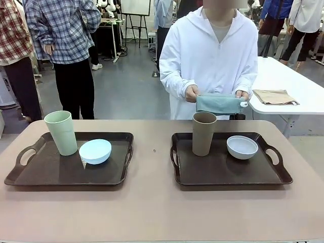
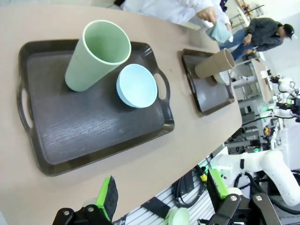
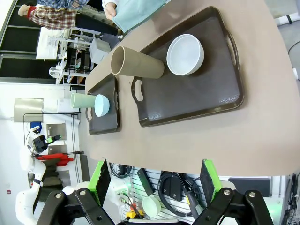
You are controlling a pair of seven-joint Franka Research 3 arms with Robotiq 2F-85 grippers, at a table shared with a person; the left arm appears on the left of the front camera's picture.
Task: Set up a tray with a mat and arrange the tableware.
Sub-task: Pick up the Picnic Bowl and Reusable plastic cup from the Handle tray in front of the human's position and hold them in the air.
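Two dark trays lie side by side on the table. The left tray (image 1: 50,169) carries a pale green cup (image 1: 61,132) and a light blue bowl (image 1: 95,151). On the right tray (image 1: 217,172) stand a brown cup (image 1: 204,132) and a white bowl (image 1: 242,147). Across the table, a person in white holds a folded teal mat (image 1: 218,103) in both hands. My left gripper (image 2: 161,197) hangs open above the table's near edge, short of the left tray (image 2: 93,126). My right gripper (image 3: 154,180) is open too, held back from the right tray (image 3: 197,93).
A white table at the back right holds a folded beige cloth (image 1: 276,96). Other people stand farther back on the grey floor. Bare tabletop (image 1: 152,202) runs between the trays and along the near edge.
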